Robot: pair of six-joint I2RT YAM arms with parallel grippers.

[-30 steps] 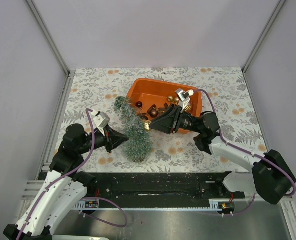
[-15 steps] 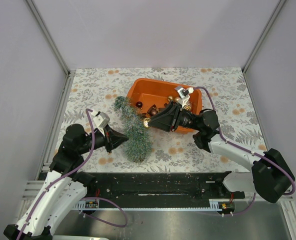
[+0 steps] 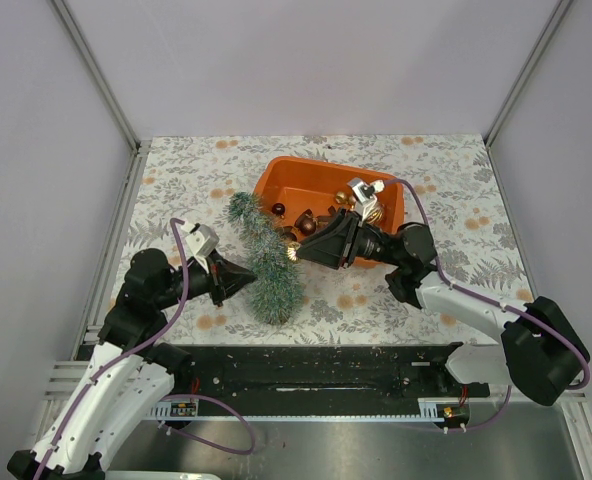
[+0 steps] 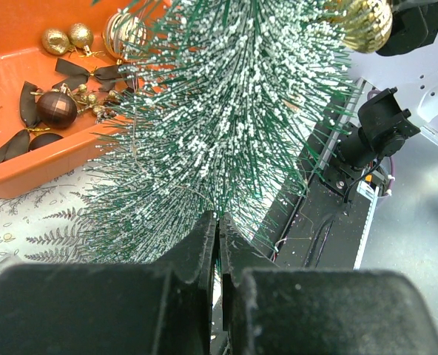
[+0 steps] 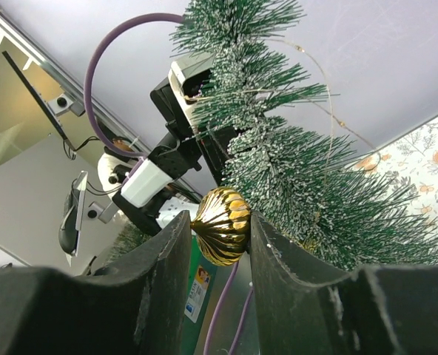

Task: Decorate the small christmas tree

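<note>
The small christmas tree (image 3: 264, 260) stands upright on the patterned table, its tip up and its wide base down. My left gripper (image 3: 252, 276) is shut on the tree's needles about halfway up; the wrist view shows the tree (image 4: 226, 111) right past the closed jaws. My right gripper (image 3: 294, 250) is shut on a ribbed gold bauble (image 3: 292, 249), held against the tree's right side. The right wrist view shows the gold bauble (image 5: 220, 224) between the fingers, touching the tree (image 5: 293, 177).
The tray (image 4: 27, 166) holds several gold and dark red baubles (image 4: 55, 109) and dark bows. A black rail (image 3: 316, 375) runs along the near table edge. Grey walls enclose the table on three sides.
My right gripper has carried the gold bauble slightly left, closer against the tree's side. The left arm and the tree have stayed still.
</note>
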